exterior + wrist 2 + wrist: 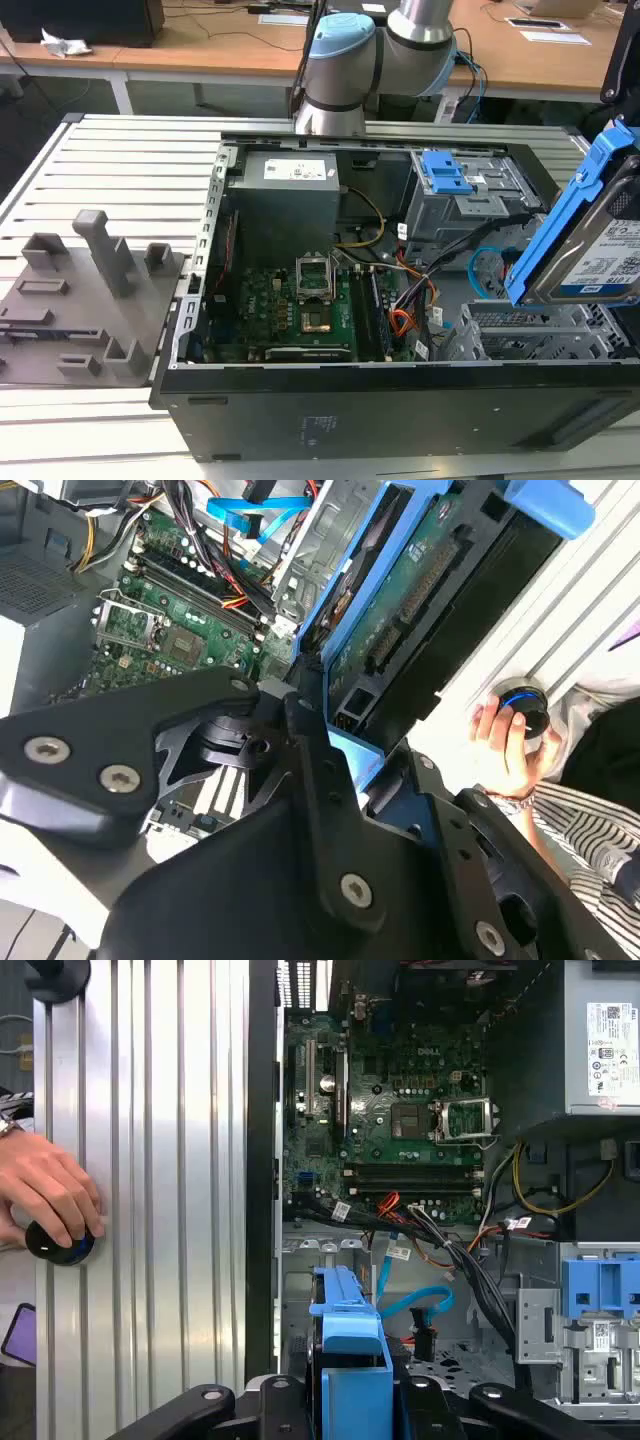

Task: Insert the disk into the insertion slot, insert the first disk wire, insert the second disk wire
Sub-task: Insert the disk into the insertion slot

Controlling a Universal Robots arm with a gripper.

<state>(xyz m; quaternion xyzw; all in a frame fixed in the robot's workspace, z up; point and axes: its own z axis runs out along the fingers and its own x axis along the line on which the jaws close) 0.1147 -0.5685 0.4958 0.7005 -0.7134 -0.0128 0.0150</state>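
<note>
Print on disk [598,265] label [620,245] apparently unreadable.

We see the disk [612,250] in its blue bracket [560,230], tilted in the air at the exterior view's right, just above the insertion slot [525,335] in the near right corner of the open computer case [400,410]. The second disk wire [483,262] loops just left of the disk. The robot arm [345,60] stands beyond the case, and a grey fixture plate [60,320] lies on the slatted table [130,160] at the exterior view's left.
</note>
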